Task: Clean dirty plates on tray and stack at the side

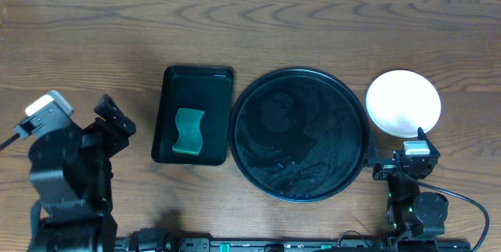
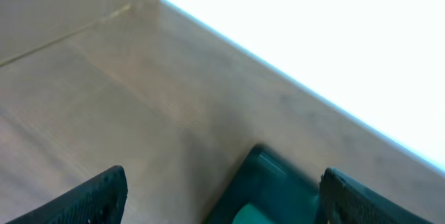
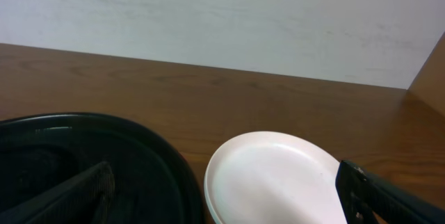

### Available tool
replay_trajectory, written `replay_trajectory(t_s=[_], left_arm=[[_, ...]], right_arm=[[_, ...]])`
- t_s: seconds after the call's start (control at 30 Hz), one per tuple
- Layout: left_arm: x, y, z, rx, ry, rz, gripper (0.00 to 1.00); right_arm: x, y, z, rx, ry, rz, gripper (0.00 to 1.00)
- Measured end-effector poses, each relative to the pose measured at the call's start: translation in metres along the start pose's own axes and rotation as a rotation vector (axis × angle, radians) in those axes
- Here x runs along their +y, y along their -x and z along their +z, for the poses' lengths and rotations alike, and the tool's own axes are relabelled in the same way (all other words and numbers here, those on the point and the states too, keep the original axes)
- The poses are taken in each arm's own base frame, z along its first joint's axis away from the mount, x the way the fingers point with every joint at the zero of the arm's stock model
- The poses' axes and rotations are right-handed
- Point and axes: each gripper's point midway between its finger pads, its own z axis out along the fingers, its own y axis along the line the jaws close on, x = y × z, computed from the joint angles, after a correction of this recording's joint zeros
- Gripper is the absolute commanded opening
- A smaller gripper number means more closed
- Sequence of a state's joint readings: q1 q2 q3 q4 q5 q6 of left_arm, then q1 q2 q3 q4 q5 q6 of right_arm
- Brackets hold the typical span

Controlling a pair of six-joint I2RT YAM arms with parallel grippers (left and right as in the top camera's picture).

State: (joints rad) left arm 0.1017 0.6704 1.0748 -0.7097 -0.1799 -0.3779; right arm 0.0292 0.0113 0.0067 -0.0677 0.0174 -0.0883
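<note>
The round black tray [image 1: 301, 80] sits mid-desk and I see no plates in it, only glossy streaks on its floor. The plates [image 1: 403, 102] lie on the desk [image 1: 94, 41] just off its right rim. From above they read as one white disc, so I cannot count them. Left of the black tray, almost touching it, a green tray [image 1: 215, 95] holds a wavy green sponge [image 1: 188, 132].

My left fingers [image 1: 117, 119] stand wide apart with nothing between them, left of the green tray over bare desk. My right fingers [image 1: 401, 154] are also spread and empty, just short of the plates on the near side, and nothing lies between them and the plates.

The right wrist camera shows the far plate edge [image 3: 278, 179] beside the black rim [image 3: 160, 158]. The left wrist camera catches only a green tray corner [image 2: 274, 182] and a bit of the sponge.
</note>
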Motion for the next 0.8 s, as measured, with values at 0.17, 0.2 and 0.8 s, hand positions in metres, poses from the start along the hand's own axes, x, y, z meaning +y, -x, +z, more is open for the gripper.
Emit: replay_trajectory(t_s=[0.17, 0.2, 0.8], left_arm=[[-0.026, 0.026, -0.004, -0.204, -0.185, -0.07, 0.89], [-0.033, 0.032, -0.006, -0.251, -0.232, -0.079, 0.89], [-0.056, 0.014, -0.036, -0.602, -0.643, -0.144, 0.89]], right_arm=[[0.0, 0.0, 0.0, 0.001, 0.0, 0.0, 0.99], [0.0, 0.0, 0.0, 0.0, 0.0, 0.0, 0.99], [0.0, 0.0, 0.0, 0.0, 0.002, 0.0, 0.99]])
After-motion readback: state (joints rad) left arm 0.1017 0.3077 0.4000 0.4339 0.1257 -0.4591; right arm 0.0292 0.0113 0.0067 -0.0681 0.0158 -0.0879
